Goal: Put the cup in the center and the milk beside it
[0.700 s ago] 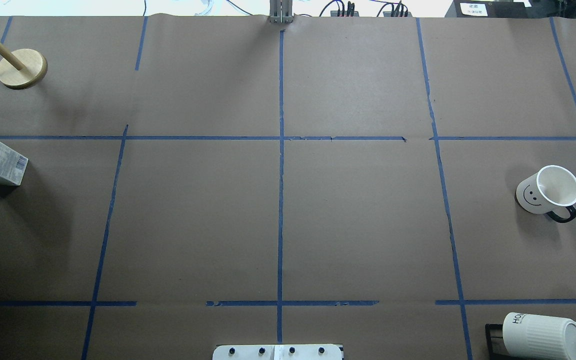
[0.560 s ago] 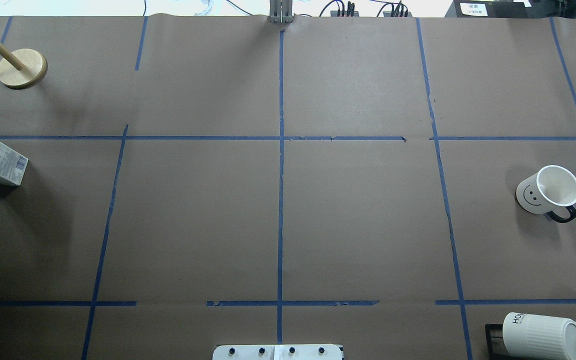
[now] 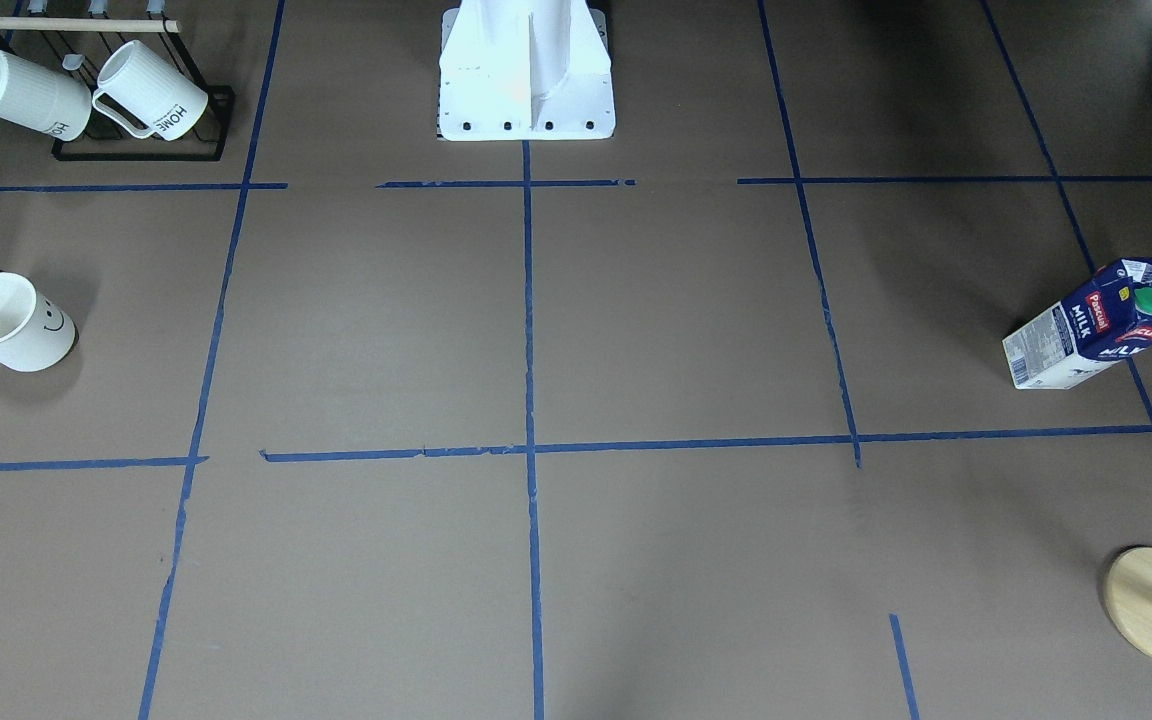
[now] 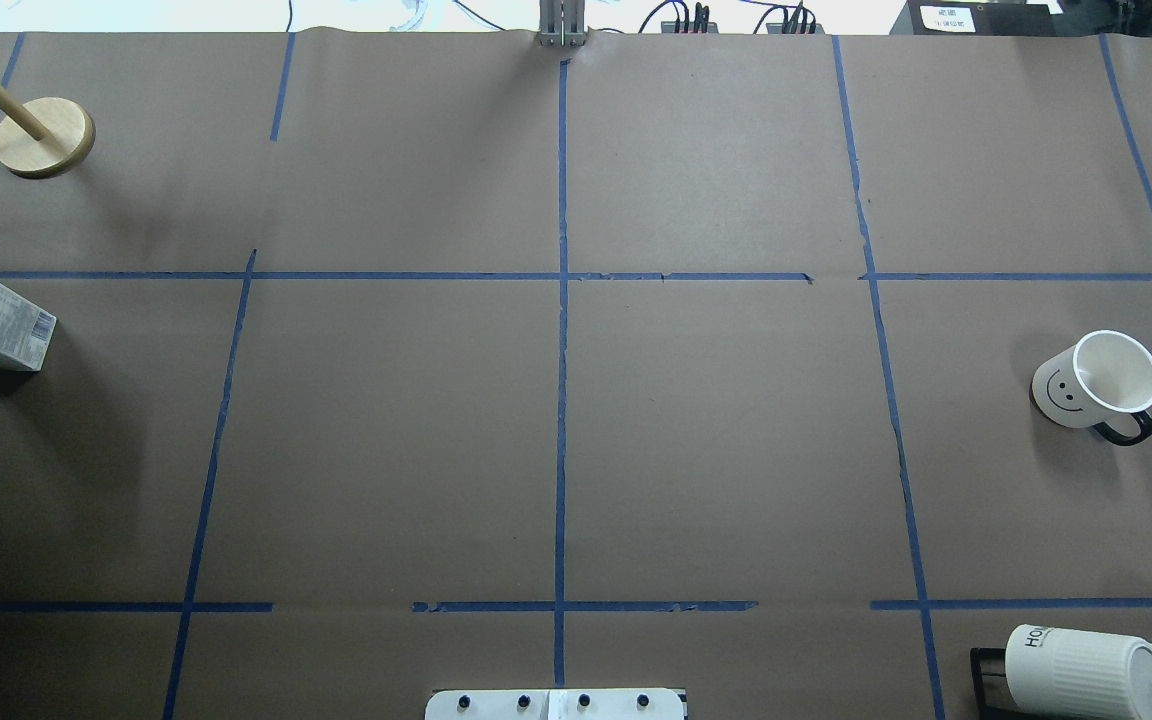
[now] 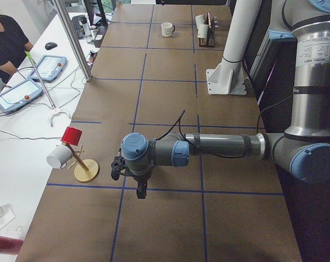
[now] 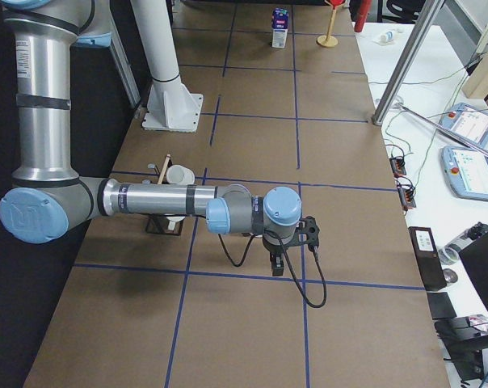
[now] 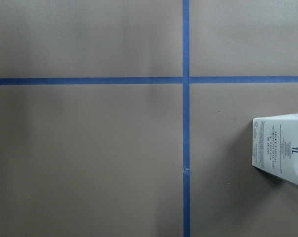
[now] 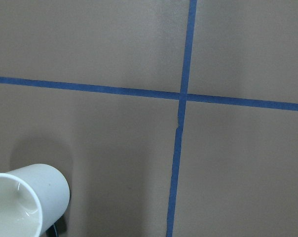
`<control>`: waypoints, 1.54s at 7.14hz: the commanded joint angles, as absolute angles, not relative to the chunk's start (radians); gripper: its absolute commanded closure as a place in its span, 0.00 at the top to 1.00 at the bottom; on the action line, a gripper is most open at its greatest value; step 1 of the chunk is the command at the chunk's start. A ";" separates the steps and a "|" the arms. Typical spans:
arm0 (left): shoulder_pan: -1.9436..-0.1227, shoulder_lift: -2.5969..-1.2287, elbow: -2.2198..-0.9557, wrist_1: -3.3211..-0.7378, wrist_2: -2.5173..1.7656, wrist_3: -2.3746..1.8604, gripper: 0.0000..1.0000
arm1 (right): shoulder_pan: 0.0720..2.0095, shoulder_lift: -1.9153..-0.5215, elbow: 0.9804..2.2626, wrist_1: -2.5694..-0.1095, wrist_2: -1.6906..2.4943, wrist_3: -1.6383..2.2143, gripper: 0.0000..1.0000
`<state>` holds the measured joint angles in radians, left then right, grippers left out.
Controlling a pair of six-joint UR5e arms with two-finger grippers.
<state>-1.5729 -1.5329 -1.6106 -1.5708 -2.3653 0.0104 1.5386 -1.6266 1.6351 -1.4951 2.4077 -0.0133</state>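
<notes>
Nothing moved: one cup (image 4: 1096,385), one milk (image 3: 1096,325), two ribbed mugs (image 3: 151,92); left claw (image 5: 140,192), right claw (image 6: 274,267): open or closed, cannot tell.

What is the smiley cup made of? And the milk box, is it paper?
The smiley cup looks like glazed ceramic: it is smooth, shiny white with a thick rim, though it might be hard plastic. The milk carton looks like coated paperboard, with flat printed sides and a folded top. Its green cap is probably plastic.
</notes>
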 commanded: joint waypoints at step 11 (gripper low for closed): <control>-1.574 -1.534 -1.629 -1.572 -2.365 0.008 1.00 | 1.497 -1.624 1.796 -1.482 2.405 0.280 1.00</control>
<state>-1.5726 -1.5346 -1.6244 -1.5723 -2.3653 0.0090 1.5238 -1.5961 1.7400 -1.4853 2.4053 0.1800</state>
